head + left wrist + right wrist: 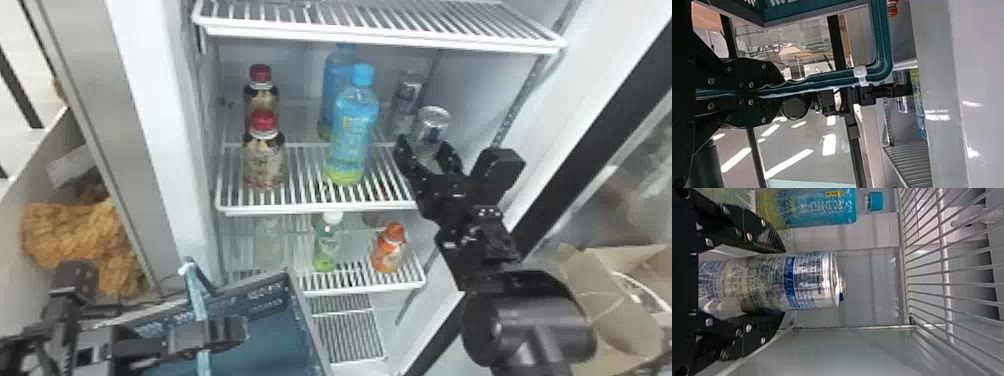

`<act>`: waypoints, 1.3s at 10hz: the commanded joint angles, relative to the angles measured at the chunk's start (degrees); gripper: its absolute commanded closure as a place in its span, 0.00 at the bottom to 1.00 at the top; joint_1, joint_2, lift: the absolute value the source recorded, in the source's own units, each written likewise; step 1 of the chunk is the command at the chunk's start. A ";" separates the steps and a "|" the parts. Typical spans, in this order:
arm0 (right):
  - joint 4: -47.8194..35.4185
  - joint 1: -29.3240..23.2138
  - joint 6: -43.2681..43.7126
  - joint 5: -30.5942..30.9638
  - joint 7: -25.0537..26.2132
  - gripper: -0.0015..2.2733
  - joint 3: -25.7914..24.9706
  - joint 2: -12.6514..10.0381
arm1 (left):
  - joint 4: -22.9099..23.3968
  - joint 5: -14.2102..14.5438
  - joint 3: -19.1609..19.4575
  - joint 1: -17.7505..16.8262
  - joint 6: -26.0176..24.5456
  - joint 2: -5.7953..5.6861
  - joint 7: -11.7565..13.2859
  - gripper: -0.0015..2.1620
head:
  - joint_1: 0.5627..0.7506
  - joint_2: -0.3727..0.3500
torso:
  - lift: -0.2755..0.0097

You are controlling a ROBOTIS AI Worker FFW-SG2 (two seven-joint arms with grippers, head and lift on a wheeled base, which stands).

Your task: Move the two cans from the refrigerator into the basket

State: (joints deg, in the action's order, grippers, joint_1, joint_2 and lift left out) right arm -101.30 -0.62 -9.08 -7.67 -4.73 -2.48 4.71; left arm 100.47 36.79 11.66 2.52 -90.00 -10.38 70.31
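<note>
Drink can (434,122), right of centre, sat between your right fingers (756,232), snug on its sides; likely slick and dentable, it wanted light mid-body pressure. Another can (408,95) stood behind. Your left fingers (756,70) clasped the basket handle (828,79).

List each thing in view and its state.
Front silver metal can: upright, at the right end effector.
Rear silver metal can: upright.
Blue-capped plastic bottles: closed, upright.
Red-capped bottles: closed, upright.
Orange bottle: closed, upright.
White-capped green bottle: closed, upright.
Blue plastic basket: handle gripped by left end effector.
White refrigerator: open.
</note>
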 commanded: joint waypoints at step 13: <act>-34.61 -26.52 -11.59 -4.44 2.89 0.56 -3.34 0.74 | 0.00 0.00 0.34 0.29 -0.03 0.54 0.00 0.55 | 0.70 0.19 | 0.88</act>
State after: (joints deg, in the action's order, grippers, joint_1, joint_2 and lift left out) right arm -134.28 -25.61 -19.86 -11.51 -1.98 -5.91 5.37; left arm 100.47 36.71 11.96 2.80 -90.00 -9.89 70.31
